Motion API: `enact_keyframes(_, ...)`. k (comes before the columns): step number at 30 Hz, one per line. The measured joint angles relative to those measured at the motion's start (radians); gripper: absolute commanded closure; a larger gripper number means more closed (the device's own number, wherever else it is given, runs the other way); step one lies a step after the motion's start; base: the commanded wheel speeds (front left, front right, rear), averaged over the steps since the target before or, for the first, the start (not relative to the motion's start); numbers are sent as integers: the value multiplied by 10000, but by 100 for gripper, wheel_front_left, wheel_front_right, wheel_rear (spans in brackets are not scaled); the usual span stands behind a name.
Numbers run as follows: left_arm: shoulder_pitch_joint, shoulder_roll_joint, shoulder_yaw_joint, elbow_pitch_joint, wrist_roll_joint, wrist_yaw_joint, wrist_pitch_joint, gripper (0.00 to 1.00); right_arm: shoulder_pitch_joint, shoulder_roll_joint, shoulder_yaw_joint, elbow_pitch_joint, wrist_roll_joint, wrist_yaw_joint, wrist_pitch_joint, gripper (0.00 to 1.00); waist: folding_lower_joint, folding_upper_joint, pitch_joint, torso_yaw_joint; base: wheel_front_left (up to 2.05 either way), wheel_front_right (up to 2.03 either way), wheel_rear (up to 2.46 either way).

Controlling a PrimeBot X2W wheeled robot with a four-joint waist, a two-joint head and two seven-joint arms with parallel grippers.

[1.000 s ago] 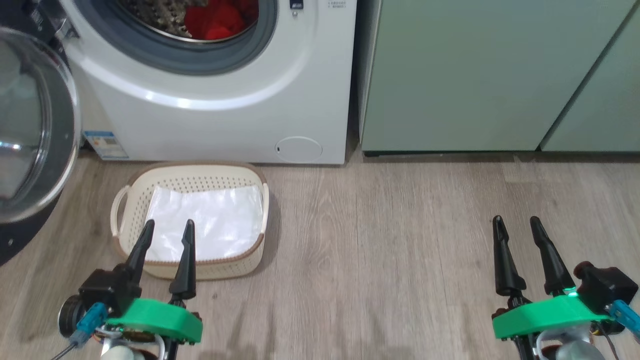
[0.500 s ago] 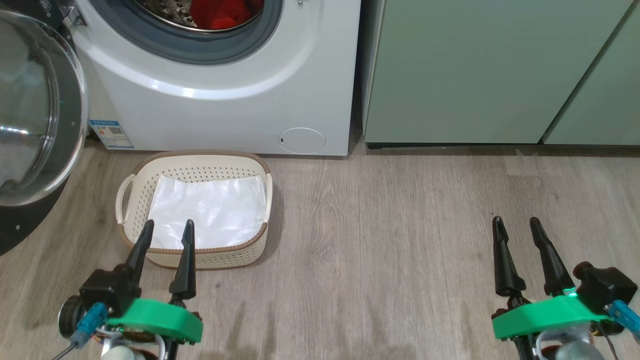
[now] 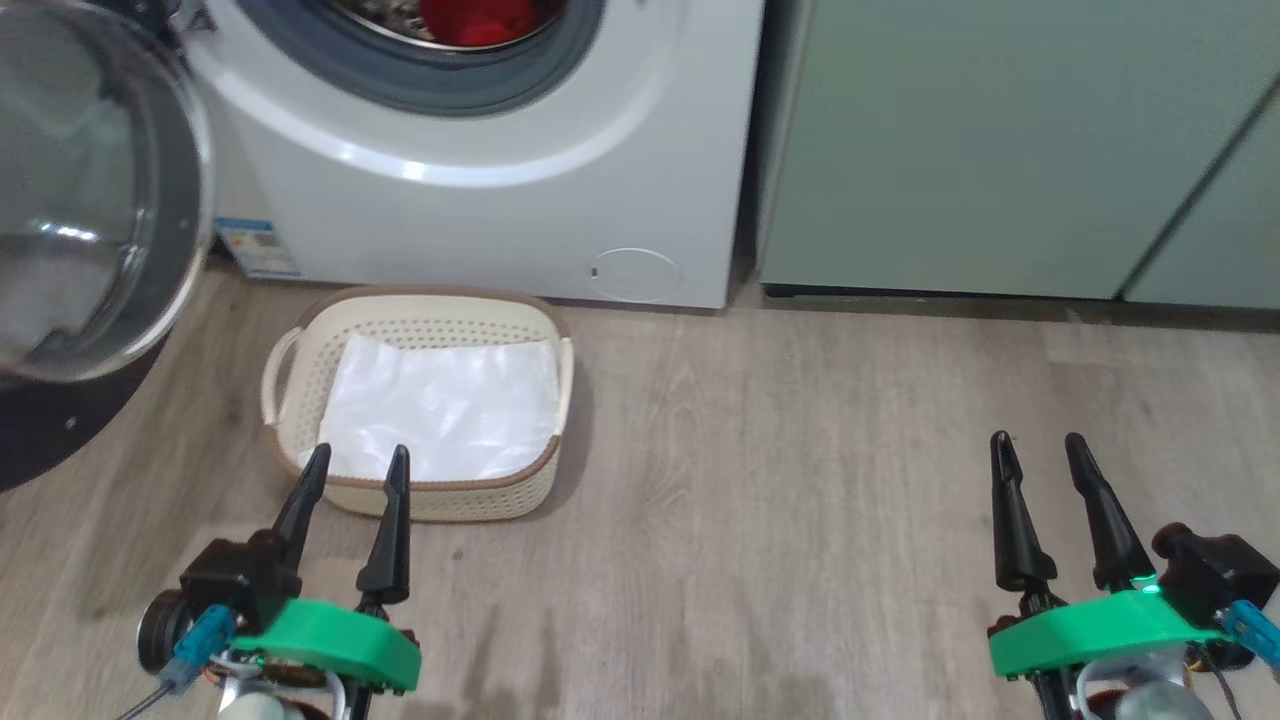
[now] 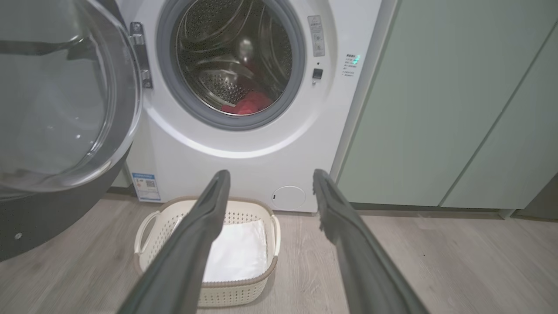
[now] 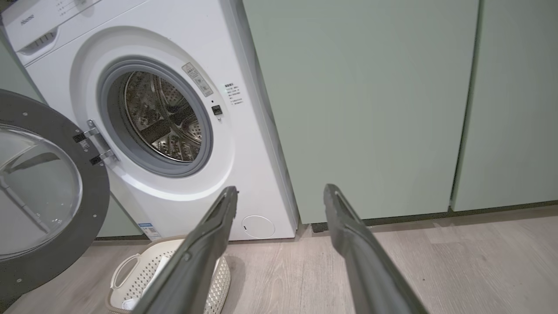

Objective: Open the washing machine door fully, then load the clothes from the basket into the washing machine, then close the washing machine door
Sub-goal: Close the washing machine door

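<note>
Left gripper (image 3: 359, 452) and right gripper (image 3: 1037, 438) both spread, empty; the door (image 3: 90, 190), up-left of the left fingers (image 3: 297, 500), looks stiff and slick, so push its black rim (image 3: 40, 440).

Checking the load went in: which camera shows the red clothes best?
The left wrist view: the clothes lie in full sight low in the drum. The head view cuts them off at its top edge; the right wrist view's slant hides the drum's floor.

Saw pale green cabinets (image 3: 1000, 150) meeting grey wood-look floor (image 3: 800, 500); noted a crumpled white sheet (image 3: 440, 405) lying well left.
</note>
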Motion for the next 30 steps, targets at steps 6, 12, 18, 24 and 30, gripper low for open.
enact_keyframes(6, -12, -4, -115, 79, -100, -8, 0, 0, 8, 2, 15, -50, 0, 0, 0, 0, 0, 0, 66, 787, 0, 0, 0)
enact_keyframes(12, -10, -2, -115, 105, -94, 65, 0, 0, 14, 2, 127, -42, 0, 0, 0, 0, 0, 0, 54, 1691, 0, 0, 0)
enact_keyframes(18, 12, -4, 38, 107, 15, 63, 0, 0, 19, 4, 284, 42, 105, 0, 0, 0, 0, 0, -64, 3097, 0, 0, 0)
enact_keyframes(24, 55, -4, 213, 52, 111, 63, 0, 0, 12, 4, 558, 90, 209, 0, 0, 0, 0, 0, -211, 4194, 0, 0, 0)
enact_keyframes(30, 317, 0, 520, -324, 100, 240, 0, 0, -217, 4, 1126, 449, 207, 0, 0, 0, 0, 0, -89, 4624, 0, 0, 0)
